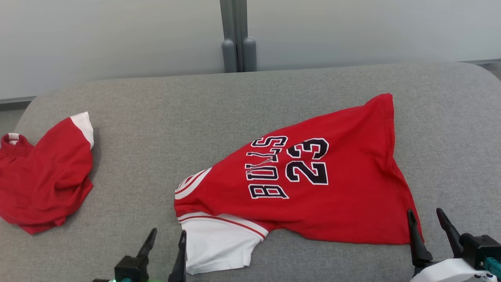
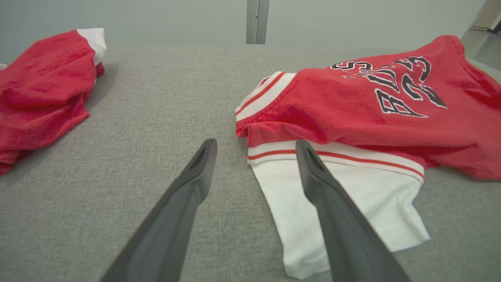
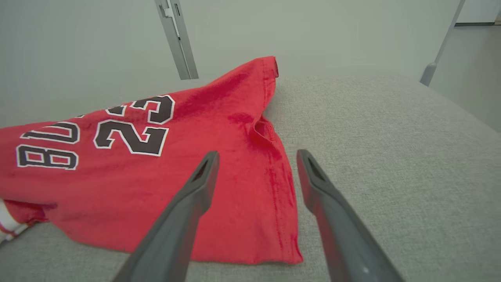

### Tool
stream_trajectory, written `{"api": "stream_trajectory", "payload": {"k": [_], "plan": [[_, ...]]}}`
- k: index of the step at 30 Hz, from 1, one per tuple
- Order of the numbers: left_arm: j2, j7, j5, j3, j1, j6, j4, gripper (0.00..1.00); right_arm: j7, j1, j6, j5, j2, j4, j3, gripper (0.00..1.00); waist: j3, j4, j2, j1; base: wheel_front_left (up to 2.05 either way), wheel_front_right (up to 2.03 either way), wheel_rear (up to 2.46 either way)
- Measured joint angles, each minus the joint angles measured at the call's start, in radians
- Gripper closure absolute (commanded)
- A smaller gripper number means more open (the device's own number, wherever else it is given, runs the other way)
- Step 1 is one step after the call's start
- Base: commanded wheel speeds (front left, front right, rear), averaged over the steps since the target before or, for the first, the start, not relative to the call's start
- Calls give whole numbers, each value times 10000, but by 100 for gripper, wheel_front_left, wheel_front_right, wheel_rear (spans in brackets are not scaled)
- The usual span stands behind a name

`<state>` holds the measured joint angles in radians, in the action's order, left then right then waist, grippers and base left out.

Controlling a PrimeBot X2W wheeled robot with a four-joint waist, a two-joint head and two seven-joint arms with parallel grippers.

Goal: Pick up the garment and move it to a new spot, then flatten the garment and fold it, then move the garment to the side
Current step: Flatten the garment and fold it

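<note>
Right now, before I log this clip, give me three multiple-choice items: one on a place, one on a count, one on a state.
1. Where does the crumpled red garment lie relative to the numbered jersey?
A. to the robot's left
B. on top of it
C. to the robot's right
2. How many garments lie on the grey surface?
A. one
B. two
C. three
3. How do the left gripper and right gripper stand?
A. both shut on cloth
B. one shut
C. both open, empty
Answers: 1 A, it sits apart at the head view's left edge; 2 B, jersey plus crumpled piece; 3 C, fingers spread, gripping nothing.
</note>
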<state>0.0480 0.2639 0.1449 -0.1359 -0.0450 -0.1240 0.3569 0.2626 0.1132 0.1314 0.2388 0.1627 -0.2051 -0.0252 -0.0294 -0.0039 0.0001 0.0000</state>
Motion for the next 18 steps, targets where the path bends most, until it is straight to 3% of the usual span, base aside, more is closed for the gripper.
{"api": "stream_trajectory", "payload": {"k": [18], "plan": [[42, 2, 573, -1781, 58, -65, 2088, 0, 2, -949, 0, -142, -213, -3822, -414, 0, -370, 75, 0, 0, 0, 0, 0]]}}
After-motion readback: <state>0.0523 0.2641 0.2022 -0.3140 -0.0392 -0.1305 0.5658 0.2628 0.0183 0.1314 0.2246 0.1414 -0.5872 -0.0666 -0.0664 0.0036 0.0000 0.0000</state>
